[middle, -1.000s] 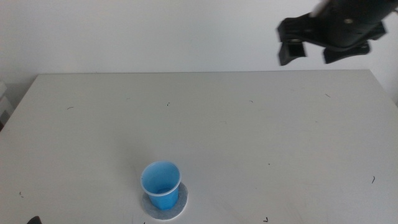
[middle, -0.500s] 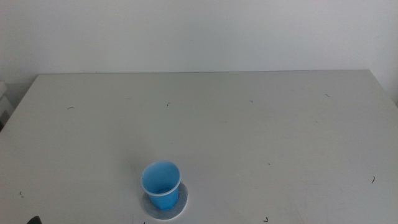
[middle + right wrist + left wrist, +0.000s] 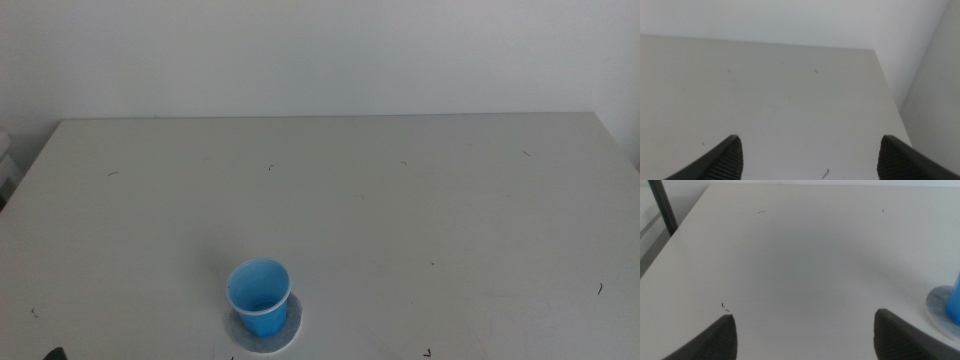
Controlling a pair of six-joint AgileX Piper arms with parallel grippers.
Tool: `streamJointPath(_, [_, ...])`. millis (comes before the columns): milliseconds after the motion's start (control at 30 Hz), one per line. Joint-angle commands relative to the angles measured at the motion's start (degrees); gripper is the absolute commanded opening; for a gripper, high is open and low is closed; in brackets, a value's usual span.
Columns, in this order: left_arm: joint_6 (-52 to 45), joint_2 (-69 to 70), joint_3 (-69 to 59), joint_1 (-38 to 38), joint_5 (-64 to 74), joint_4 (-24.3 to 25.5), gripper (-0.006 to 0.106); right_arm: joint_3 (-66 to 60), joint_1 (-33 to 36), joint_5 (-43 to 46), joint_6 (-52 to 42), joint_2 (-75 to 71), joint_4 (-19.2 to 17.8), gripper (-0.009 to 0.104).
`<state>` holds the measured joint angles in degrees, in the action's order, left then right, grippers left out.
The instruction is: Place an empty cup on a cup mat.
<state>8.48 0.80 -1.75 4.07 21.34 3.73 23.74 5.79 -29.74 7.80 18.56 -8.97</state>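
The bright blue cup [image 3: 258,296] stands upright and empty on the round grey cup mat [image 3: 291,327], near the table's front edge, left of centre. In the left wrist view the cup's side [image 3: 956,297] and the mat [image 3: 939,305] show at the picture's edge. My left gripper [image 3: 805,317] is open and empty, low over the table to the left of the cup, apart from it. My right gripper [image 3: 810,140] is open and empty above the table's near right side; it is out of the middle view.
The white table [image 3: 420,200] has only small dark specks on it. A white wall stands behind its far edge. A dark post [image 3: 662,207] stands beyond the table's left edge. A dark tip [image 3: 52,353] shows at the bottom left.
The right arm, high at the upper right one second ago, has left the middle view. The cup and mat have not moved.
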Motion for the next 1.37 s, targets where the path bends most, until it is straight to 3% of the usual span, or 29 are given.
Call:
streamJointPath(0, [0.6, 0.5, 0.3, -0.1, -3.8, 0.0, 0.105, -2.2, -0.4, 11.6, 2.5, -3.9, -1.4, 0.094])
streamJointPath(267, [0.6, 0.5, 0.3, -0.1, -3.8, 0.0, 0.105, -8.9, -0.4, 17.0, 4.9, -13.6, -3.0, 0.094])
streamJointPath(533, [0.6, 0.5, 0.3, -0.1, -3.8, 0.0, 0.105, -16.0, -0.4, 18.1, 4.9, -18.5, -1.6, 0.094])
streamJointPath(933, [0.6, 0.5, 0.3, -0.1, -3.8, 0.0, 0.105, -24.7, -0.4, 19.1, 4.9, -20.7, -1.5, 0.094])
streamJointPath(1333, [0.6, 0.5, 0.3, -0.1, -3.8, 0.0, 0.105, -25.0, -0.4, 19.1, 4.9, -20.7, -0.8, 0.094])
